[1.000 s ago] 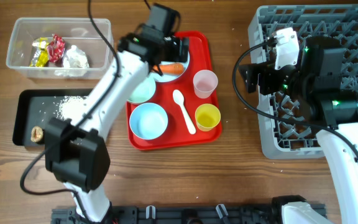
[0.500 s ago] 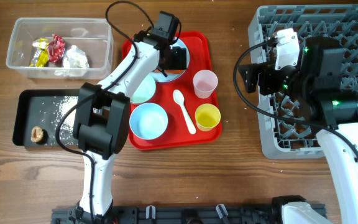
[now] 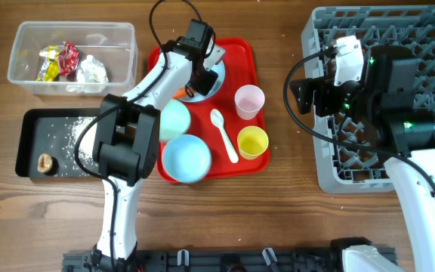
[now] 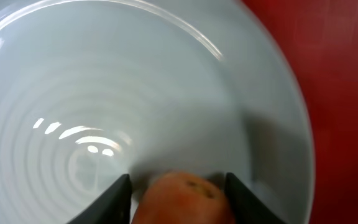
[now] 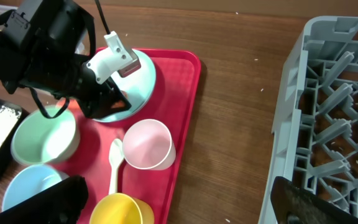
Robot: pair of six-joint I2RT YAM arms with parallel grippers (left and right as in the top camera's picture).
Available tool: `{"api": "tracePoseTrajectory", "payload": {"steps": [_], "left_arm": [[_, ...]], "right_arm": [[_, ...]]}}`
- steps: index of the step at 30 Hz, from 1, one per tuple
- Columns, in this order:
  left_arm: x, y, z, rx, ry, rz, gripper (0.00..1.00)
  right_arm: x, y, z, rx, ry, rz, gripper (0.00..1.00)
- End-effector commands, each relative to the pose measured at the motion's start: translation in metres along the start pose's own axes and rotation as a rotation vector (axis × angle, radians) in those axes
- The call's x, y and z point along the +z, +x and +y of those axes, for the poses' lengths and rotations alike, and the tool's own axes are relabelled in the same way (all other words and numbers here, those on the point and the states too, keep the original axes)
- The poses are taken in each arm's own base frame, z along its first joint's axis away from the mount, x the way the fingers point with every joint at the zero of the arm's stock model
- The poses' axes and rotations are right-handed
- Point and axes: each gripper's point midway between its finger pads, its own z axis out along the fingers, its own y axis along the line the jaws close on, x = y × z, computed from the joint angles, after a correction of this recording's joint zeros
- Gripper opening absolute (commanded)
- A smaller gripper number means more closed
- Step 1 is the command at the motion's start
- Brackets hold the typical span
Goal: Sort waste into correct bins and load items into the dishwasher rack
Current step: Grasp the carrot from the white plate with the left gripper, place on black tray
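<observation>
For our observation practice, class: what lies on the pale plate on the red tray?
An orange carrot piece lies on the plate, between the fingers of the left pincer. From overhead the arm covers most of the plate, hiding the rest.

A brown wood-grain table (image 3: 278,211) fills the background under even light.

Wooden table (image 3: 278,219) carries four things directly: clear plastic bin (image 3: 72,28) at far left, black tray (image 3: 29,143) just nearer than it, red tray (image 3: 240,53) mid-table beside both, grey dishwasher rack (image 3: 429,30) at right, apart from the red tray.
</observation>
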Motion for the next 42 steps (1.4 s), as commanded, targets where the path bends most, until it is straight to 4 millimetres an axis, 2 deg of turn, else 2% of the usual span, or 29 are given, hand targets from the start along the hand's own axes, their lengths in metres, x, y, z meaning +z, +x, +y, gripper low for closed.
{"api": "tracePoseTrajectory", "payload": {"steps": [1,8,11,13,15,16,17,19,21,24,26,28,32,36,40,42], "left_arm": [[0.015,0.011,0.004,-0.011,-0.006,0.040,0.26],[0.014,0.004,0.008,-0.095,-0.019,0.010,0.23],[-0.001,-0.003,0.030,-0.237,-0.102,-0.004,0.14],[-0.030,-0.013,0.047,-0.331,-0.114,-0.032,0.11],[-0.085,-0.023,0.075,-0.465,-0.132,-0.074,0.11],[-0.112,-0.020,0.086,-0.511,-0.139,-0.080,0.10],[-0.130,-0.017,0.091,-0.526,-0.143,-0.084,0.10],[-0.163,0.002,0.098,-0.554,-0.151,-0.053,0.11],[-0.182,0.031,0.099,-0.582,-0.151,0.028,0.13],[-0.189,0.083,0.104,-0.635,-0.155,0.214,0.13],[-0.191,0.110,0.110,-0.678,-0.149,0.297,0.12],[-0.199,0.138,0.124,-0.746,-0.146,0.368,0.09],[-0.212,0.181,0.151,-0.900,-0.151,0.438,0.09],[-0.208,0.227,0.183,-1.063,-0.160,0.473,0.09],[-0.181,0.292,0.210,-1.287,-0.174,0.506,0.08],[-0.168,0.317,0.223,-1.389,-0.197,0.486,0.07]], "right_arm": [[0.000,-0.003,-0.004,0.010,0.022,-0.002,0.97],[0.000,-0.003,-0.005,0.011,0.025,-0.001,0.97],[0.000,-0.003,-0.004,0.011,0.025,-0.001,0.98],[0.000,-0.003,-0.005,0.011,0.025,-0.001,0.98],[0.000,-0.003,-0.004,0.011,0.025,-0.001,0.98],[0.000,-0.003,-0.004,0.011,0.025,-0.001,0.98],[0.000,-0.003,-0.004,0.011,0.025,-0.001,0.98],[0.000,-0.003,-0.005,0.010,0.025,-0.001,0.98],[0.001,-0.003,-0.005,0.011,0.025,-0.001,0.98],[0.001,-0.002,-0.005,0.010,0.026,0.000,1.00],[0.001,-0.003,-0.005,0.010,0.026,-0.001,1.00],[0.001,-0.003,-0.004,0.011,0.025,0.000,1.00],[0.004,0.000,-0.005,0.015,0.024,0.011,1.00],[0.009,0.005,-0.007,0.023,0.024,0.037,1.00],[0.011,0.006,-0.008,0.025,0.024,0.041,1.00],[0.011,0.005,-0.008,0.024,0.023,0.039,1.00]]}}
